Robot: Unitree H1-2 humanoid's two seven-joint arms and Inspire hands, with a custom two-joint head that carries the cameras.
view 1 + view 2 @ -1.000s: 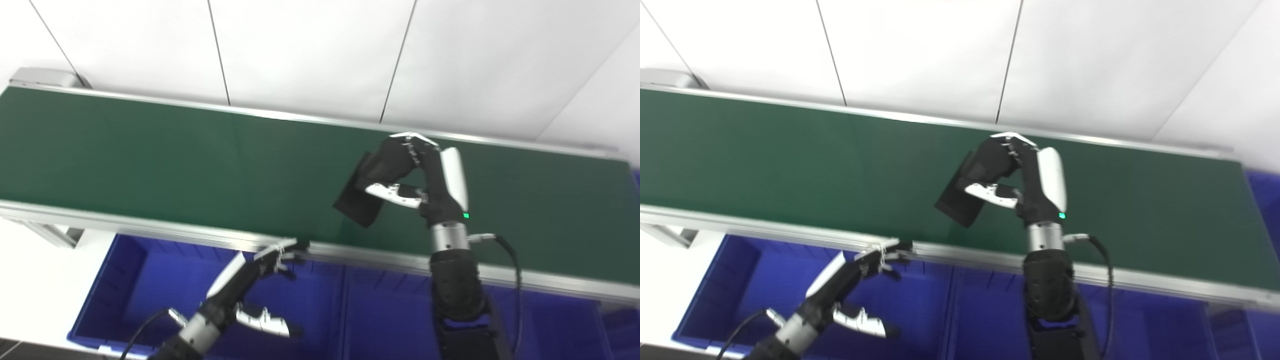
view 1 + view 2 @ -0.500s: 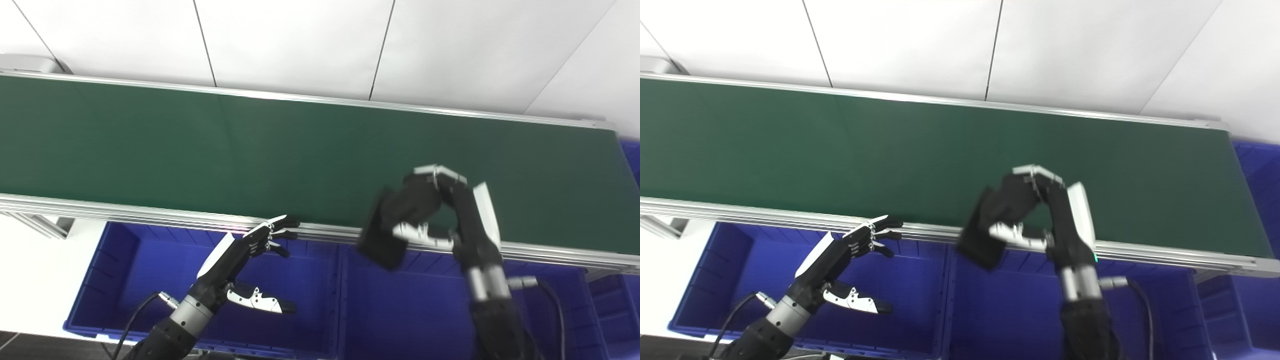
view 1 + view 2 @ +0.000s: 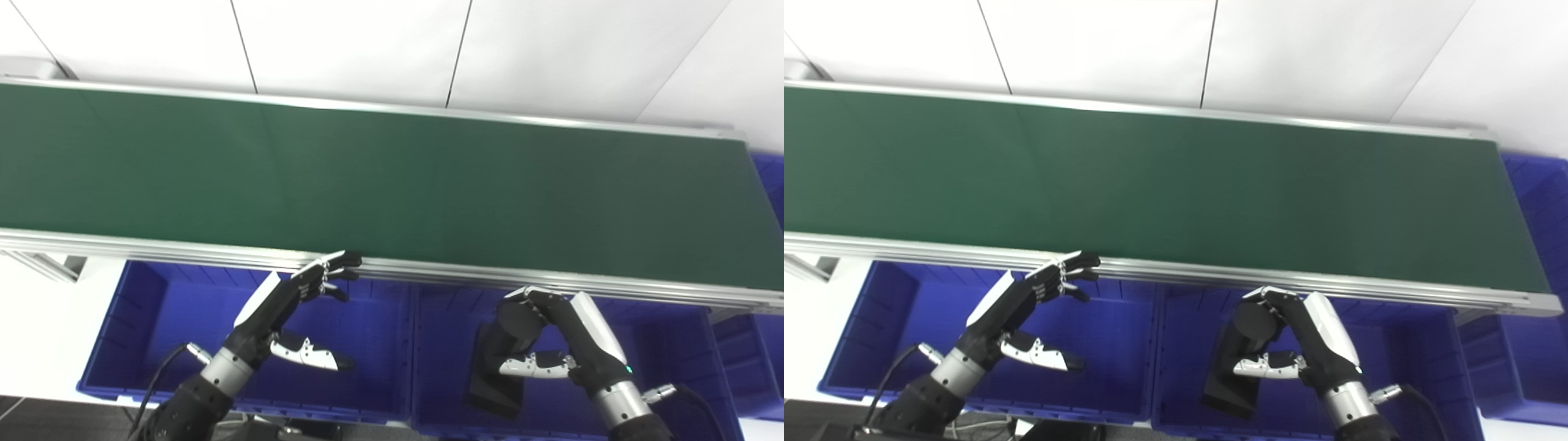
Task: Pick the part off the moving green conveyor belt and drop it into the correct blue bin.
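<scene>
While the green conveyor belt (image 3: 392, 184) runs bare across the upper part of both eye views, all the action sits just below its near metal rail (image 3: 429, 272). Right hand (image 3: 551, 343) is clamped on the black part (image 3: 499, 373), a bulky dark piece with a round section on a rectangular base, fingers curled over its top end and the thumb pressed across its front. That part hangs inside the middle blue bin (image 3: 674, 343), tilted a bit, lower end close to the bin's near wall; can't honestly tell whether it's touching the bin floor or not. So the part is off the belt and down in the bin space, with the hand wrapped around it. Left hand (image 3: 294, 318) holds nothing: fingers stretched out and apart, fingertips (image 3: 346, 260) up right at the belt's rail, thumb sticking out sideways lower down. It hovers over the left blue bin (image 3: 141, 331), which sits beside the middle bin, the two sharing a wall line below the belt. One more blue bin (image 3: 1537, 202) peeks out past the belt's right end. Behind the belt is just a white panelled wall (image 3: 367, 43).
</scene>
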